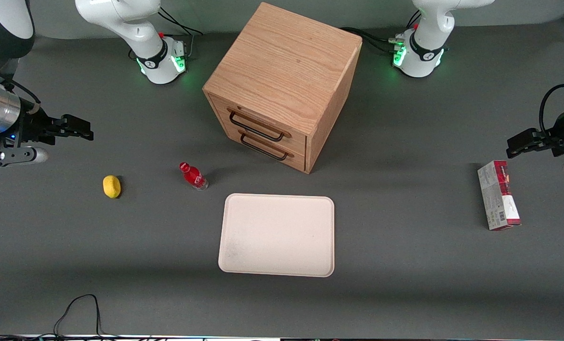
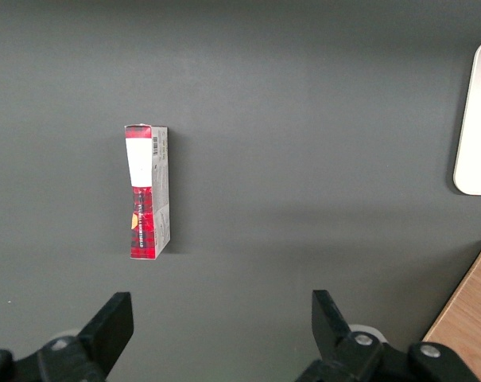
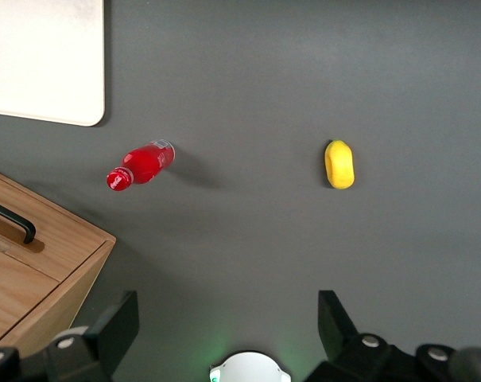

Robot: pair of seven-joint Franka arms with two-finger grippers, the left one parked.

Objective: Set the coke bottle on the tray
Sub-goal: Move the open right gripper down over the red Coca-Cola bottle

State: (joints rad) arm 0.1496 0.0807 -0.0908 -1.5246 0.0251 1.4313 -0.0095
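at centre-left of the front view the coke bottle [image 1: 193, 175] stands on the grey tabletop [image 1: 405, 265], apart from the tray [image 1: 277, 234] and just off its corner nearest the working arm. it is farther from the front camera than the tray and sits in front of the drawer cabinet [image 1: 282, 85]. the right arm's gripper [image 1: 76, 128] is at the left edge of that view, well apart from the bottle and raised off the tabletop. jaws wide, holding nothing; the wrist view shows both fingers [image 3: 117, 326] spread with bare tabletop between them.

task not started; i'd say the next step is the approach to the bottle.

risks, as i judge them:
- bottle is small, narrow and looks light. an off-centre descent would tip it and it would roll.
- smooth round plastic body, so a grip up near the red cap could slip or twist.
- cabinet is close by, so a sloppy approach could clip its corner.
- tray rim is low but raised; carrying the bottle in too low would catch its base on it.

materials: bottle has glossy red label, red cap, clear base. tray is flat, matte cream, rounded corners. cabinet is oak-grain wood with dark wire handles. lemon [image 1: 112, 186] is oval and yellow, toward the working arm's end. red-and-grey carton [image 1: 498, 195] lies flat toward the parked arm's end.
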